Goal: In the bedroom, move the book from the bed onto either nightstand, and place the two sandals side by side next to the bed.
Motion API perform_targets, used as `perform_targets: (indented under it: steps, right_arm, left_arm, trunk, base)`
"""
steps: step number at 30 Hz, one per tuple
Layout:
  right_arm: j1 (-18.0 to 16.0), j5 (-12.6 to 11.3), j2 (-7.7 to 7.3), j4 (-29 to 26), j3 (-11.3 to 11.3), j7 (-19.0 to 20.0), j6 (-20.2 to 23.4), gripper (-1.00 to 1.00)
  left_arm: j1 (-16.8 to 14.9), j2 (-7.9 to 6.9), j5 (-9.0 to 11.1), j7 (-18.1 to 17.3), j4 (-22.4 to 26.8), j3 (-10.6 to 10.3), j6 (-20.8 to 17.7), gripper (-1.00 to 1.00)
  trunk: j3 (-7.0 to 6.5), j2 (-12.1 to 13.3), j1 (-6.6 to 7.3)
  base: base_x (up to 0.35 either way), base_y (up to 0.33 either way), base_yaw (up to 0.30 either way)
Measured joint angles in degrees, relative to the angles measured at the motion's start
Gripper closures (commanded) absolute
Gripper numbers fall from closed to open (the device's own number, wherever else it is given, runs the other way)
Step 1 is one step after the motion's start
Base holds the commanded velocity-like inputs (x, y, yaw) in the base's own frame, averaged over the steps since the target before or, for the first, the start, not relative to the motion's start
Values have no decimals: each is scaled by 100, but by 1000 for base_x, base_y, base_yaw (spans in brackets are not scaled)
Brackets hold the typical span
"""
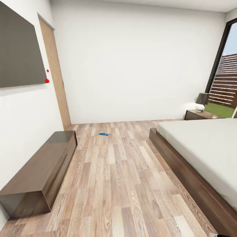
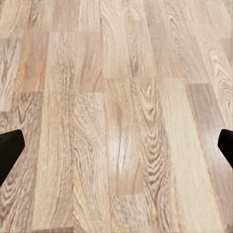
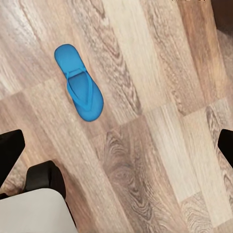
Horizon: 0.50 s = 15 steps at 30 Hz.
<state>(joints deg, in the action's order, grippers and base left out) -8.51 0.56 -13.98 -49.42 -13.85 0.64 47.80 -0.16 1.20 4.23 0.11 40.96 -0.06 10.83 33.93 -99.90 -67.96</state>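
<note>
A bedroom with white walls and a wood-plank floor [image 1: 121, 184]. A low bed [image 1: 204, 154] with a pale mattress runs along the right. Beyond it, a nightstand [image 1: 198, 115] holds a black-shaded lamp [image 1: 201, 101] beside a window. One blue sandal [image 1: 103, 134] lies far across the floor. A long dark cabinet [image 1: 41, 169] lines the left wall.

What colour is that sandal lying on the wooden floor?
Bright blue all over. The sandal shows best in the right wrist view, flat on the plank floor.

1. The bed [image 1: 200, 148] runs off the head view's right edge.
2. The far sandal [image 1: 103, 134] is too small for detail.
3. The left gripper [image 2: 116, 148] and right gripper [image 3: 116, 148] show fingertips at frame edges.
</note>
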Motion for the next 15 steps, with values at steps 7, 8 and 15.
perform_targets:
  steps: [7,8,15]
  right_arm:
    - [1,-4,25,365,39,7,-246,-100]
    - [1,-4,27,395,51,7,-282,-100]
    - [1,-9,33,501,149,9,-410,-100]
  left_arm:
    - [-41,11,5,-342,2774,-86,-2181,-100]
    - [-58,11,5,-503,2994,-100,-2419,-100]
    - [-422,-82,-3,-3254,3913,-114,-3664,-100]
  trunk:
    - [-1,0,0]
    - [-1,0,0]
    - [-1,0,0]
  base:
    - [0,0,0]
    - [0,0,0]
    - [0,0,0]
